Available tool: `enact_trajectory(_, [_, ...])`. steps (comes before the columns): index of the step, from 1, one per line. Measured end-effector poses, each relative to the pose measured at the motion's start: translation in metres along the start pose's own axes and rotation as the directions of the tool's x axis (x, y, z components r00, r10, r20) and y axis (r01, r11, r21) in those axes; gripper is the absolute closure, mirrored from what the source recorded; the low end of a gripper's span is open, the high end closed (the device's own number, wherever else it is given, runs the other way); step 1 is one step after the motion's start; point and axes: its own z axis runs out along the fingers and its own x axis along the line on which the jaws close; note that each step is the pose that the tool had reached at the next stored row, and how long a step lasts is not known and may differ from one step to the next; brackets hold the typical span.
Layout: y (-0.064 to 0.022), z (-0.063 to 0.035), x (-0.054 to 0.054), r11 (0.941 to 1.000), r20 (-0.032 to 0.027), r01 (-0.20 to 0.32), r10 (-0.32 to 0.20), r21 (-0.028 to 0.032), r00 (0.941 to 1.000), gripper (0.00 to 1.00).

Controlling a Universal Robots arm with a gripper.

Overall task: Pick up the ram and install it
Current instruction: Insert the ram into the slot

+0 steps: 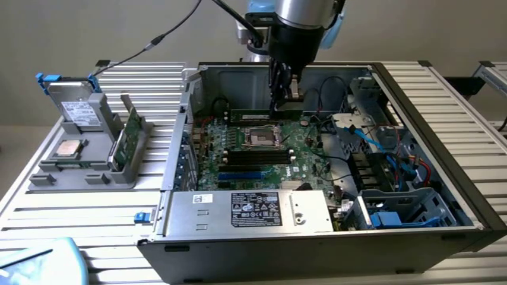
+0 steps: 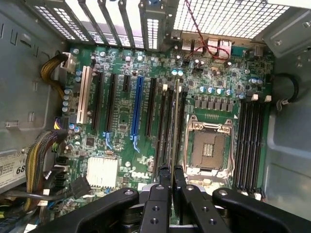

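- Clamped almost fully shut on the ram (image 1: 262, 114), with only the board's thickness between the jaws of the gripper (image 1: 277, 108).
- Held level and lengthwise, near rim height in the open computer case (image 1: 443, 136), over the motherboard (image 1: 309, 154) and close by the CPU socket (image 1: 264, 136).
- Lined up edge-on in the wrist view along the empty memory slots (image 2: 163, 131) between the expansion slots (image 2: 137, 107) and the socket.
- The lower edge touches no slot and hangs well above them.
- Probably very light and stiff along its length, yet thin enough to crack or shed a chip if twisted or levered sideways.
- Likely slick on its flat faces, so prone to tilting in a narrow pinch.
- Best taken at mid-length near the top edge, as here, clear of the contact edge, so that any downward push spreads evenly to both ends.
- Well apart, on the grey holder (image 1: 79, 172) at the exterior view's left: the taller green card (image 1: 127, 139) and the square processor chip (image 1: 70, 148).
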Motion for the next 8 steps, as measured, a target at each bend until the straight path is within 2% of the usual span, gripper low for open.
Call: enact_trajectory(8, [-0.0014, 0.0147, 0.000, 1.0000, 0.0008, -0.007, 0.007, 0.0002, 1.0000, 0.86])
